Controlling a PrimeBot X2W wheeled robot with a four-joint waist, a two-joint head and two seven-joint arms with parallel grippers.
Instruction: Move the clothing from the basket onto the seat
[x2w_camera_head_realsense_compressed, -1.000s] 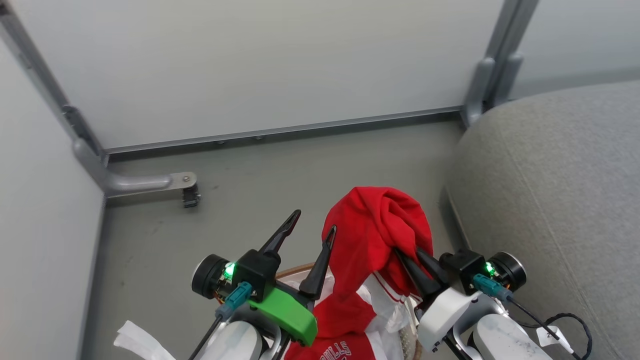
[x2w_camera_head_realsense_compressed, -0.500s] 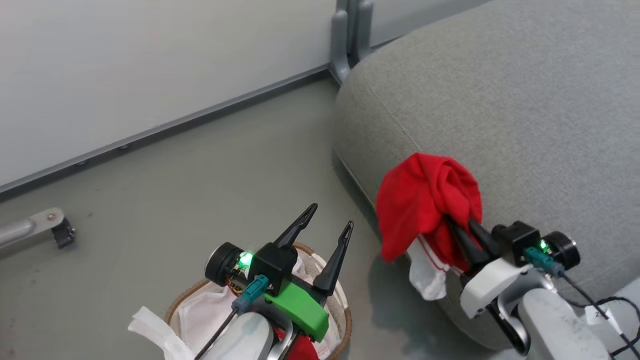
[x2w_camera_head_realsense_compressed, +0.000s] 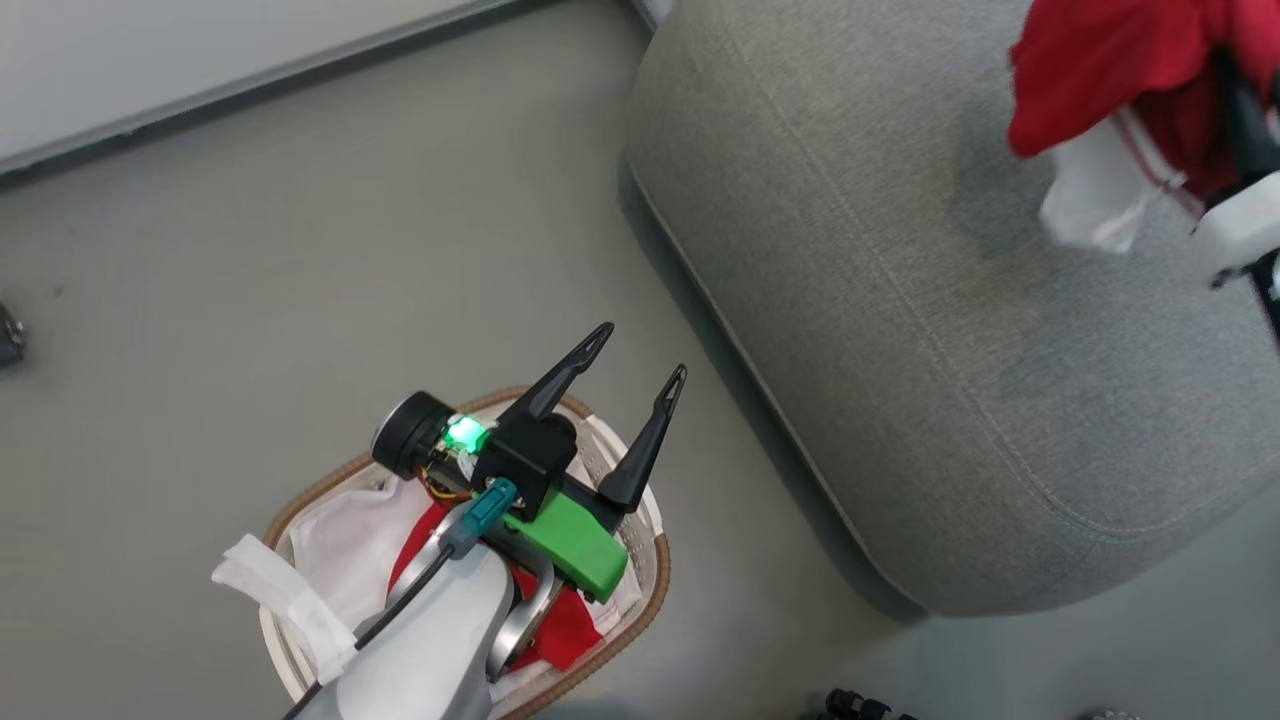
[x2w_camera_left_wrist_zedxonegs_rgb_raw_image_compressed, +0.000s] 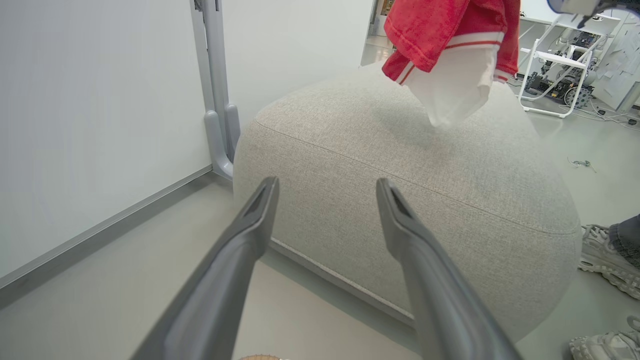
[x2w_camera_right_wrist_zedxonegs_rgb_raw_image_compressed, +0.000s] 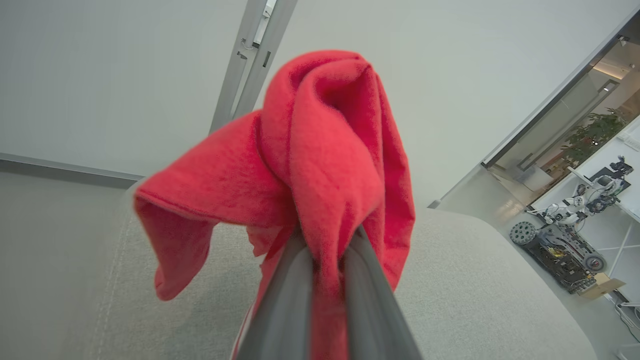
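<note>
Head view, clothing (x2w_camera_head_realsense_compressed: 1100, 60) now above seat (x2w_camera_head_realsense_compressed: 880, 300)

No text, label, brand or number can be read anywhere — not on the clothing (x2w_camera_head_realsense_compressed: 1090, 60), the basket (x2w_camera_head_realsense_compressed: 655, 565) or the seat (x2w_camera_head_realsense_compressed: 900, 350).
</note>
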